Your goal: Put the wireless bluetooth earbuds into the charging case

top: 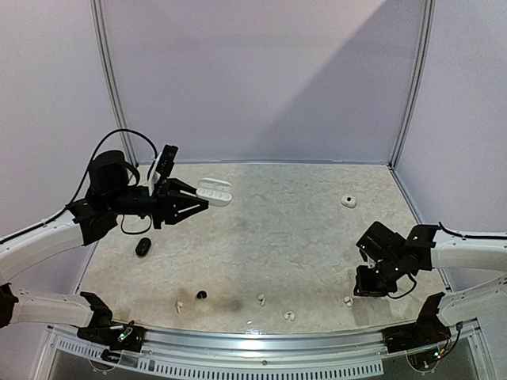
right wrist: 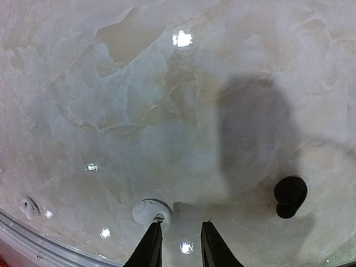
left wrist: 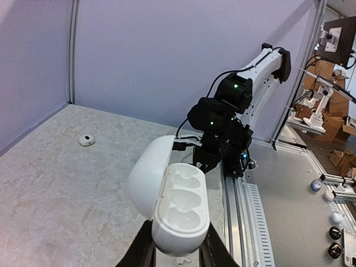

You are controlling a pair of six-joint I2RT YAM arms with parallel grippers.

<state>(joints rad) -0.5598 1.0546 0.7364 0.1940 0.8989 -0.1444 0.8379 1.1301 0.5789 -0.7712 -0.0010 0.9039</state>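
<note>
My left gripper is shut on the white charging case and holds it above the table's left side. The lid is open and the moulded sockets show nothing in them. My right gripper is low over the table near the front right, with its jaws a little apart and nothing between them. A white earbud lies against the tip of the left finger, outside the gap. A round black earbud lies to the right. More earbuds lie along the front edge: white ones and a black one.
A black pebble-like case lies at the left and a small white case at the back right. A metal rail runs along the near edge, and pale walls close the table on the other sides. Another white earbud lies near the rail.
</note>
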